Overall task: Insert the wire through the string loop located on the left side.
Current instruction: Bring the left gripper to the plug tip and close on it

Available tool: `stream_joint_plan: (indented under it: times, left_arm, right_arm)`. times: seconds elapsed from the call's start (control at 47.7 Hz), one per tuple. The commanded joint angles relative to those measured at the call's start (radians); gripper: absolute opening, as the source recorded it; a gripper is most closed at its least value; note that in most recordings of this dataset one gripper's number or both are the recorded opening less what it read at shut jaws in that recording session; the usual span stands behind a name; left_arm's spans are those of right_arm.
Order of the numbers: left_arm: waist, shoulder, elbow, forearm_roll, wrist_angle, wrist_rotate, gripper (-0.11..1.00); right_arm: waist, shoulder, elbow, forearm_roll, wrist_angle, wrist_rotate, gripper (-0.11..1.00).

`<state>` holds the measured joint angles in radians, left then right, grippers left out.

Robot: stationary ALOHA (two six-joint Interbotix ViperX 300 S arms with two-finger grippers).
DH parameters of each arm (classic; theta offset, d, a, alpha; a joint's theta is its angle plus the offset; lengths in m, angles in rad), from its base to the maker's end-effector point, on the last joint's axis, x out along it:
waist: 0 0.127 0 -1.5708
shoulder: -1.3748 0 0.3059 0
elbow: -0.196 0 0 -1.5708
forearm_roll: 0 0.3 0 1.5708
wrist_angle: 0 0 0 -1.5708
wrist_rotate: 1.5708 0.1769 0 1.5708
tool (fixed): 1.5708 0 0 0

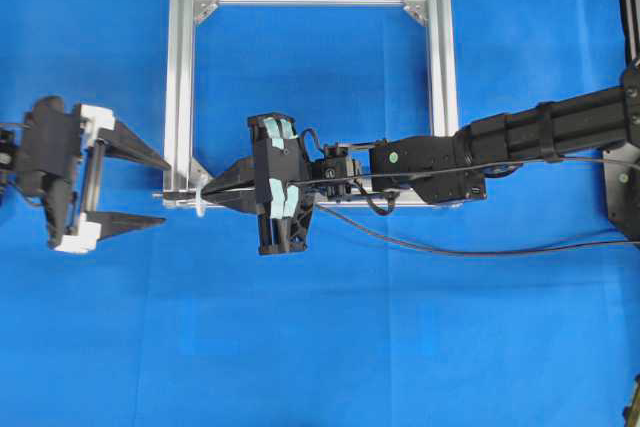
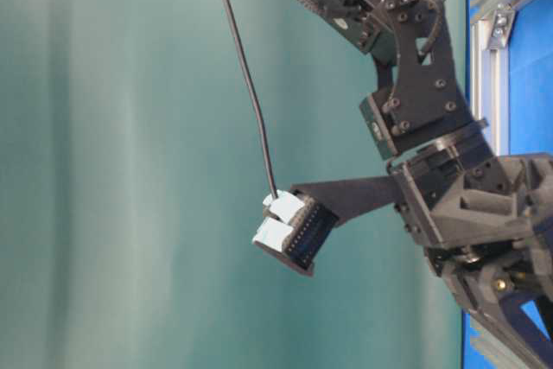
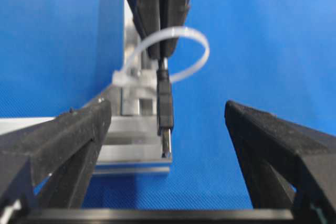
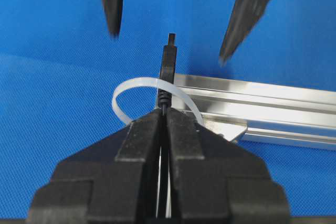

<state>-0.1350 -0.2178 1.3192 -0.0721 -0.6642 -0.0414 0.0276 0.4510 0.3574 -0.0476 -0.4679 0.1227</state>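
Observation:
The wire (image 1: 450,250) is a thin black cable trailing right across the blue cloth. Its plug (image 3: 165,114) sticks out through the whitish string loop (image 3: 195,43), tied at the silver frame's front left corner (image 1: 178,197). My right gripper (image 4: 164,116) is shut on the wire just behind the plug (image 4: 168,61), its tips at the string loop (image 4: 125,92). My left gripper (image 3: 168,107) is open, one finger on each side of the plug tip without touching it. From overhead, the left gripper (image 1: 166,191) faces the right gripper (image 1: 218,190) across the loop (image 1: 202,199).
The square aluminium frame (image 1: 440,87) lies flat on the blue cloth, and the right arm (image 1: 520,137) reaches across its lower rail. The table-level view shows the right arm and its gripper against a green backdrop.

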Motion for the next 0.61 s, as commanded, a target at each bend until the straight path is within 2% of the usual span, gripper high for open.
stream_joint_plan:
  times: [0.0,0.252,0.587]
  left_arm:
    - [-0.002,0.048,-0.037,0.0,-0.005,0.002,0.91]
    - [-0.002,0.132,-0.055,-0.002,-0.029,0.006,0.9]
    - [-0.002,0.132,-0.055,-0.002,-0.04,0.006,0.9]
  right_arm:
    - [-0.003,-0.02,-0.021,-0.002,-0.006,0.002,0.01]
    - [-0.003,-0.02,-0.021,0.0,-0.003,0.002,0.0]
    - [-0.003,-0.02,-0.02,-0.002,-0.003,0.002,0.0]
